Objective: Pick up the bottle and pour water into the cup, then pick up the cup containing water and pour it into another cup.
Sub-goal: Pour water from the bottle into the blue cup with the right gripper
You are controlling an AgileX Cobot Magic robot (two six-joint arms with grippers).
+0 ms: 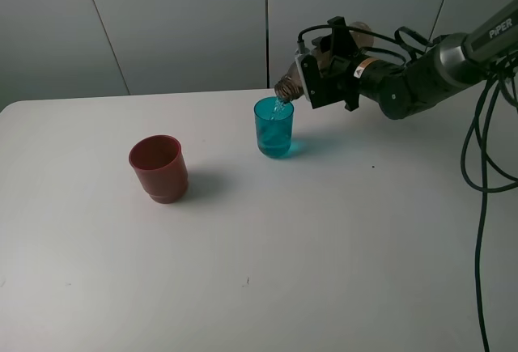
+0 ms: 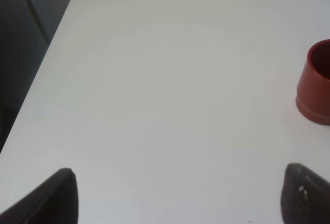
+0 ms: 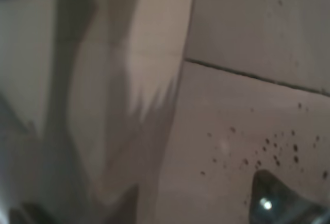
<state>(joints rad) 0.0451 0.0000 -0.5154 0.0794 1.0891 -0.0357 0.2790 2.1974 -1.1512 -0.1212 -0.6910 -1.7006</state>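
My right gripper (image 1: 328,73) is shut on the smoky grey-brown bottle (image 1: 285,87) and holds it tipped over on its side. The bottle's open neck points down over the rim of the teal cup (image 1: 273,128), and a thin stream of water runs into the cup. The teal cup stands upright at the far middle of the table, with water in it. The red cup (image 1: 159,167) stands upright to its left and nearer. The red cup (image 2: 315,82) also shows in the left wrist view, ahead of my open, empty left gripper (image 2: 183,198). The right wrist view is a blur of the bottle's wet wall (image 3: 103,105).
The white table (image 1: 324,239) has a rounded far left corner (image 2: 77,0). Grey wall panels stand behind it. Black cables (image 1: 477,166) hang at the right edge beside the right arm (image 1: 421,73).
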